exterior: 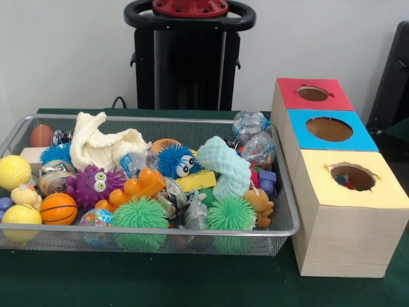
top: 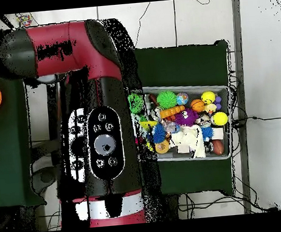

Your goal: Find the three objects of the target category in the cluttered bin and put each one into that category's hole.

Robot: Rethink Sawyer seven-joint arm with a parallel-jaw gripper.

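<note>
The silver wire-mesh bin (exterior: 192,231) stands on the green table, full of toys; it also shows in the overhead view (top: 189,86). No white polka-dot cloth bunch shows clearly among the toys. The yellow-faced wooden box (exterior: 332,236) stands nearest at the right, and a scrap of something multicoloured shows inside its round hole (exterior: 353,176). The gripper shows in neither view. In the overhead view the red and black arm (top: 100,112) covers the bin's left end and the boxes.
The blue-faced box (exterior: 300,134) and the red-faced box (exterior: 291,89) stand in a row behind the yellow one. A cream knitted cloth (exterior: 102,147), shiny wrapped balls (exterior: 252,125), spiky green balls (exterior: 139,214) and yellow balls (exterior: 13,171) fill the bin. The pedestal (exterior: 185,57) stands behind.
</note>
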